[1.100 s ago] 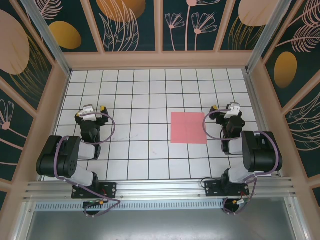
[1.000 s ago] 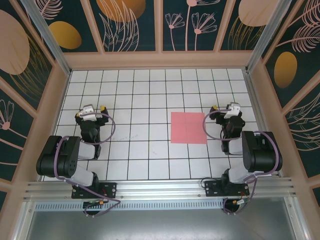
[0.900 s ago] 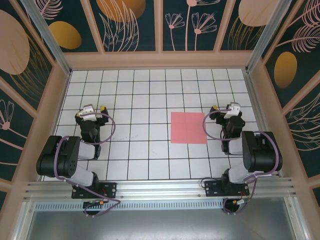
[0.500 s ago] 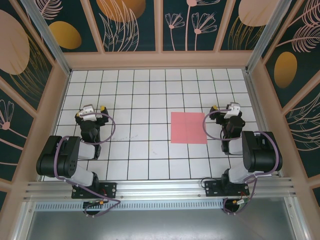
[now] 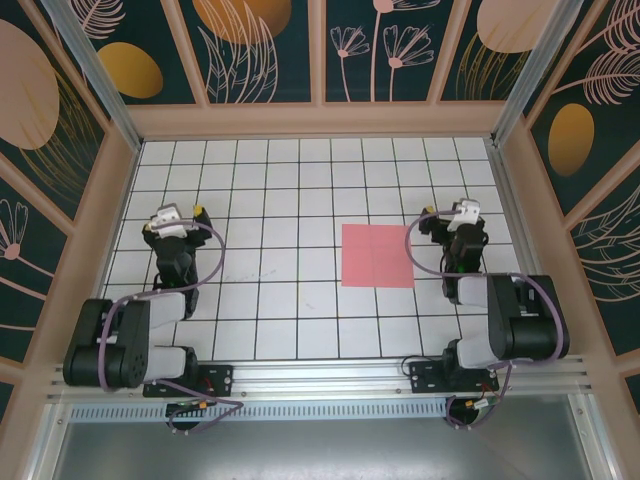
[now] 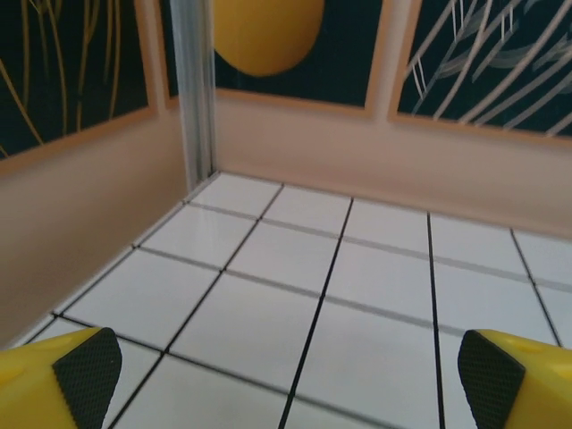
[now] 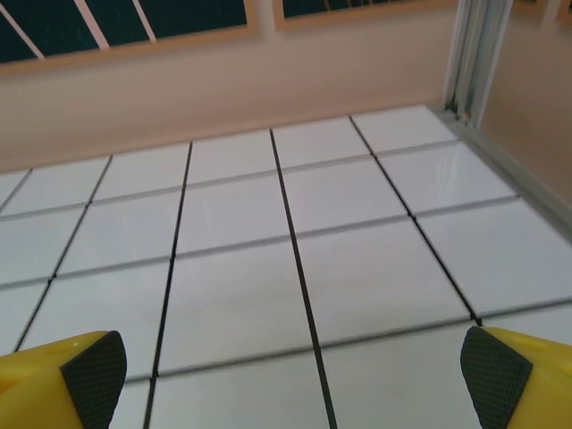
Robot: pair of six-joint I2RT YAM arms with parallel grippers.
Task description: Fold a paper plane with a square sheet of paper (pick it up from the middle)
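**Limp pink sheet lies flat; both pincers wide and empty**

Top view: The sheet [image 5: 377, 255] lies flat on the worktop [image 5: 280, 180], with faint creases crossing at its middle. The right pincer [image 5: 447, 213] hangs near the sheet's right edge, apart from it, jaws wide and holding nothing. The left pincer [image 5: 180, 212] is well off to the sheet's left, equally wide and empty.

The sheet looks thin, light and limp. Because it sits flush on the tiles, it offers no edge to get under. On that glossy surface a sideways nudge would probably slide it rather than lift it. The best hold is likely the middle, where the creases cross, since a gentle pinch there should raise a small ridge to grip. Squeezing hard risks stray wrinkles that would spoil later folds.

A low peach wall [image 5: 320, 120] rings the worktop well beyond the sheet, under dark floral panels [image 5: 260, 50]. There is open grid on every side of the sheet.

Left wrist view: The black pads [image 6: 88, 375] sit at the two lower corners, with bare tiles between them. A metal post [image 6: 192, 89] stands in the wall corner ahead.

Right wrist view: The pads [image 7: 94, 375] are again spread far apart over shiny, black-lined tiles. The wall runs across ahead.
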